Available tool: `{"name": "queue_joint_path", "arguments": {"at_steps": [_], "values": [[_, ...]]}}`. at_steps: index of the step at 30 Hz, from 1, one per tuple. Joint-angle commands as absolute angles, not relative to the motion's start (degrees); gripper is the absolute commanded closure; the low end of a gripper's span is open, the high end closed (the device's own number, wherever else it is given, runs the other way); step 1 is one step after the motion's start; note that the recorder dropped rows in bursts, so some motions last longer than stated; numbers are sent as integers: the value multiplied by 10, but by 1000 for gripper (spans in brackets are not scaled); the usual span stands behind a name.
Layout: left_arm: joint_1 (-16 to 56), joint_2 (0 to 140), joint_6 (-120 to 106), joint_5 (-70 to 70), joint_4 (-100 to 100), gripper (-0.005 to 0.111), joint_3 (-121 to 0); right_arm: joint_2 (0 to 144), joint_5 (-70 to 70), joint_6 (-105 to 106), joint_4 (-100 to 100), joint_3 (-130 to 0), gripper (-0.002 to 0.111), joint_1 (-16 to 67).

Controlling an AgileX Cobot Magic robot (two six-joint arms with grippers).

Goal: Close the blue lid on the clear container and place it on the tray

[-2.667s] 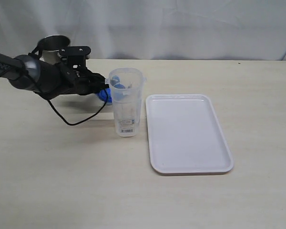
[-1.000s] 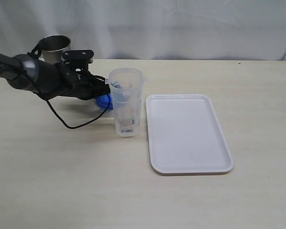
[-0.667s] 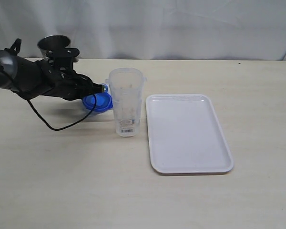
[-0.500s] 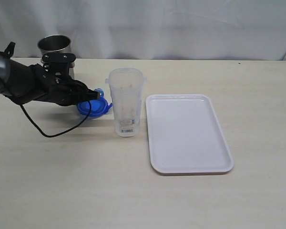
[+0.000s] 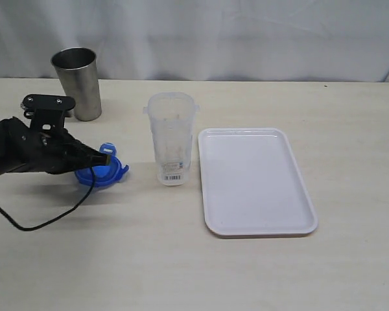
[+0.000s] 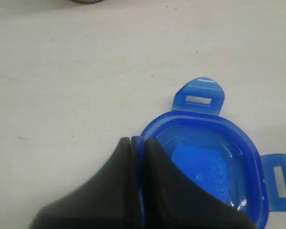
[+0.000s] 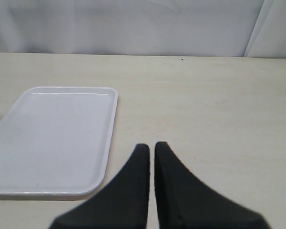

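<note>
The blue lid (image 5: 102,172) hangs low over the table at the left, underside up in the left wrist view (image 6: 214,162). My left gripper (image 5: 98,160) is shut on the lid's rim (image 6: 137,142), one flap between its black fingers. The clear container (image 5: 170,138) stands upright and open-topped a short way to the lid's right, a barcode label near its base. Just right of the container lies the white tray (image 5: 254,180), also seen in the right wrist view (image 7: 52,138). My right gripper (image 7: 151,147) is shut on nothing, over bare table beside the tray; the exterior view does not show it.
A grey steel cup (image 5: 76,83) stands at the back left, behind my left arm (image 5: 26,153). A black cable (image 5: 45,220) loops from that arm onto the table. A white curtain closes off the far edge.
My left gripper has pulled the blue lid from behind the container leftward and toward the front. The container and tray have not moved.
</note>
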State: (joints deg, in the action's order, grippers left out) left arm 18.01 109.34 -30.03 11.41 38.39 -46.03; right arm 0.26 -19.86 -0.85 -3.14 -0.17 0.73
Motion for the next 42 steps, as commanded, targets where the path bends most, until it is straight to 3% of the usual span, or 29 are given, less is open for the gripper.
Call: {"name": "queue_joint_path", "arguments": {"at_steps": [1,5,11,15,22,30,33,38,42], "values": [[179,1062,-302,134,396,107,-402,0,-192,-4,-32,0,104,8],[168,1056,-302,49,385,106,-403,0,-192,-4,-32,0,104,8],[116,1051,-325,6,381,67,-408,0,-192,-4,-32,0,104,8],[100,1051,-346,5,381,57,-409,0,-192,-4,-32,0,104,8],[100,1051,-378,-147,376,57,-494,0,-192,-4,-32,0,104,8],[100,1051,-264,-379,120,57,-628,0,-192,-4,-32,0,104,8],[100,1052,-210,-416,42,59,-649,0,-192,-4,-32,0,104,8],[100,1062,-266,-445,36,74,-650,0,-192,-4,-32,0,104,8],[100,1081,-269,-425,59,74,-655,0,-192,-4,-32,0,104,8]]}}
